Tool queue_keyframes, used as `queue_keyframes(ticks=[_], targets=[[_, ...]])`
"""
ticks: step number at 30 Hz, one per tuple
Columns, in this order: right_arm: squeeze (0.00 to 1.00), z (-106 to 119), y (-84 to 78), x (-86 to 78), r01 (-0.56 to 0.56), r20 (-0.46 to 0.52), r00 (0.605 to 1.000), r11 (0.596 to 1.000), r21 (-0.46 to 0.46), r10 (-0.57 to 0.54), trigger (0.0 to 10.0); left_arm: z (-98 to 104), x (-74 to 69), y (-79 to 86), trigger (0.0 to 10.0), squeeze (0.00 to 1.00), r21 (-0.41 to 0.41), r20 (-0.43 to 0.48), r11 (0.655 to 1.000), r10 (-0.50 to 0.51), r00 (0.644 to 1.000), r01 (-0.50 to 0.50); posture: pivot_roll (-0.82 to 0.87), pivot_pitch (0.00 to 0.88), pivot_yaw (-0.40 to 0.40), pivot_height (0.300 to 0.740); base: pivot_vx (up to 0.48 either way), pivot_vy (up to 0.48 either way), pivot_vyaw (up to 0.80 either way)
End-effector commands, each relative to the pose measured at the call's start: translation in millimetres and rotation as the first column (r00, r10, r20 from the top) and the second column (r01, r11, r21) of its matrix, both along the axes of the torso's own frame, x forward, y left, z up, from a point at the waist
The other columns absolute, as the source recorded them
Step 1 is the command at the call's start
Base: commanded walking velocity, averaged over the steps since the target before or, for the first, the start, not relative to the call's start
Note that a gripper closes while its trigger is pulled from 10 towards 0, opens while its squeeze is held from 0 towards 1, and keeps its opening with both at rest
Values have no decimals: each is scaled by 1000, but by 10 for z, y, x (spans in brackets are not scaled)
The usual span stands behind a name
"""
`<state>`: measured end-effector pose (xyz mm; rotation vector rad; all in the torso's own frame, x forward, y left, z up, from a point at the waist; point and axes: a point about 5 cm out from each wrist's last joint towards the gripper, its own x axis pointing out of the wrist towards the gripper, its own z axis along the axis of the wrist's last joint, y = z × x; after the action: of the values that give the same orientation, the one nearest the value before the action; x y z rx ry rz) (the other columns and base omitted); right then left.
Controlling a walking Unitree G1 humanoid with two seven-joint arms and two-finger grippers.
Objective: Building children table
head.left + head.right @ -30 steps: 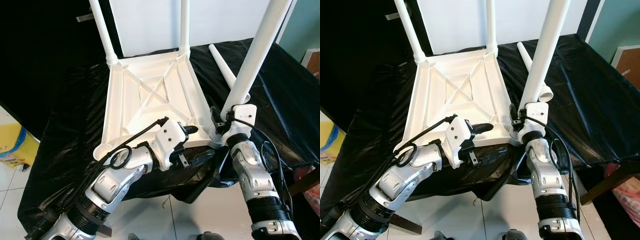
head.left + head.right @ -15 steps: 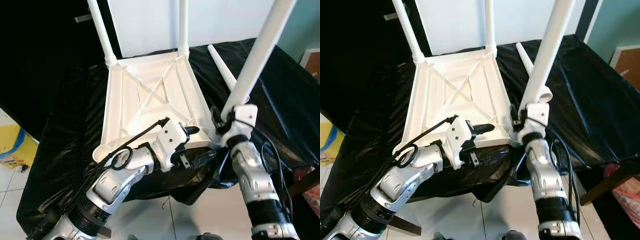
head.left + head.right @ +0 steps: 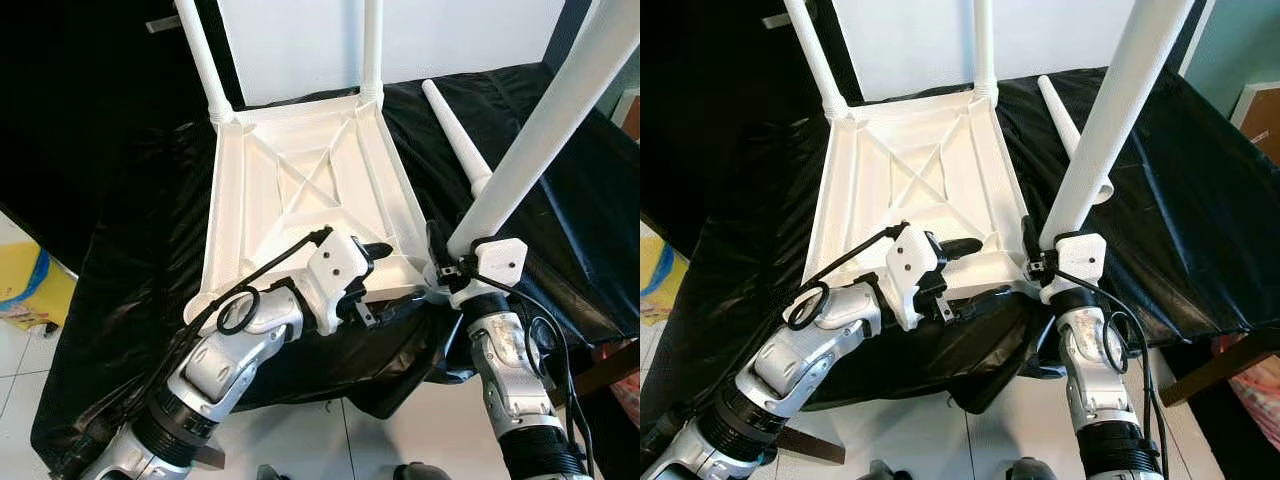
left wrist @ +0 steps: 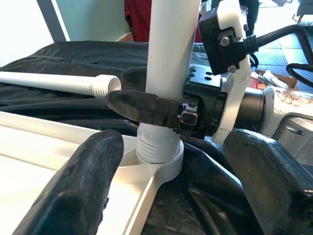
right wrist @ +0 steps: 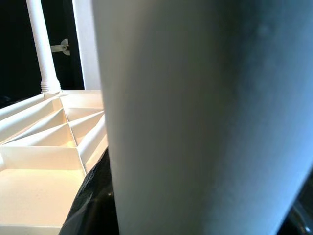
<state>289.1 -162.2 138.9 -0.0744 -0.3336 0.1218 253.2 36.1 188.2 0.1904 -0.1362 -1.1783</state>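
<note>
White table leg [image 3: 540, 130] was gripped by the right tool [image 3: 445, 262], its threaded end seated in the tabletop [image 3: 300, 190] corner socket; the left tool [image 3: 385, 285] was held open just beside.

Left arm reaches forward and inward from the lower left, elbow bent, a black cable looped over the forearm. Left gripper [image 3: 385, 280] lies roughly level, pointing toward the robot's right, fingers [image 4: 83, 183] spread apart, nothing between them. Right arm rises near-vertical from the lower right, wrist uppermost. Right gripper [image 4: 146, 105] is clamped on a white leg [image 3: 545, 125]; one black finger wraps across the leg's front. The two grippers are just beside each other.
</note>
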Motion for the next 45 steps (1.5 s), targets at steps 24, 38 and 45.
queue_keyframes(ticks=[24,38,45], targets=[[0,-296,-77,36,-129,-331,939,987,-97,90,10000,15,-43,-11,10000,0,18,2,998,-59,998,59,-91,99,94,740,0,0,0],[0,-324,-154,50,-49,-393,918,999,18,52,10000,9,-60,-32,10000,0,17,1,997,-71,997,71,-94,90,90,740,0,0,0],[0,-321,-87,7,-67,-371,927,998,1,63,10000,9,-62,-32,10000,0,16,2,997,-71,997,71,-94,88,89,740,0,0,0]])
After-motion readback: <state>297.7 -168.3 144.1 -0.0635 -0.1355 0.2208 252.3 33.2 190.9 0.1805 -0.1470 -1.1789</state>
